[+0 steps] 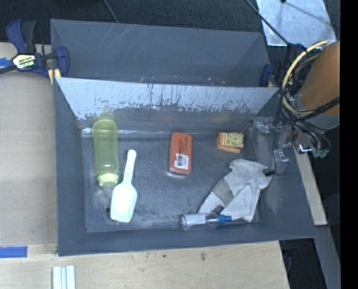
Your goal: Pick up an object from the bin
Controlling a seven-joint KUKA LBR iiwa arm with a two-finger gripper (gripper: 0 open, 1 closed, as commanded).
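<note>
**A:** Gripper (279,156) sits at the bin's (166,89) 3 o'clock, can't tell if open or closed. Crumpled grey cloth (242,188) just at its 7 o'clock.

**B:** Labels?

**A:** Orange bar (180,153) mid-bin has a barcode sticker (180,160), unreadable. Yellow packet (230,141) at the gripper's 9, maybe printed.

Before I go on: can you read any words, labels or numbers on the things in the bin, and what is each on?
No text can be read.
Orange block: white label with dark marks, too small to read.
Small yellow box: print too blurred to read.
Yellow bottle, white scoop, grey cloth: no text seen.
</note>
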